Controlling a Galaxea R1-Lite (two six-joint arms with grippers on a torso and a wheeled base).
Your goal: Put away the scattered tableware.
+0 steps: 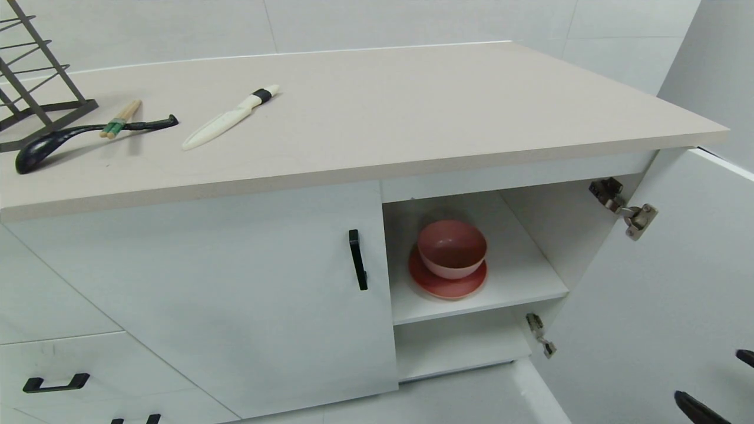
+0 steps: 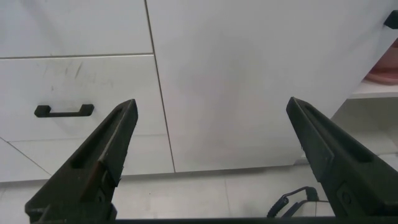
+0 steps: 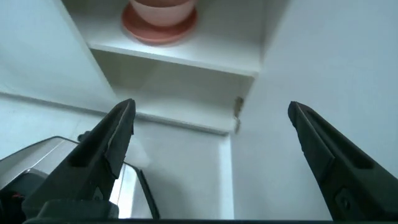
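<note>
Pale surface (image 1: 412, 118): at left edge a ladle (image 1: 53, 141) is laid, chopsticks (image 1: 121, 119) across its handle, then knife (image 1: 227, 118), long axis diagonal. Bowl (image 1: 452, 247) on plate (image 1: 447, 285) is stowed on shelf (image 1: 518, 277). Left gripper (image 2: 210, 102) & right gripper (image 3: 210, 104) are held low, jaws apart; left judged nearer utensils.

Pink bowl (image 1: 452, 250), red plate (image 1: 440, 286) — black ladle (image 1: 36, 151), cream knife (image 1: 217, 127).

A black plastic ladle (image 1: 53, 140) lies on the table (image 1: 412, 106), a pair of green-banded wooden chopsticks (image 1: 121, 119) crossing its handle. Nearby lies a cream knife with a black band (image 1: 227, 118). A pink bowl (image 1: 452, 247) sits upright on a red plate (image 1: 447, 285) on the cabinet shelf (image 1: 518, 277).
</note>
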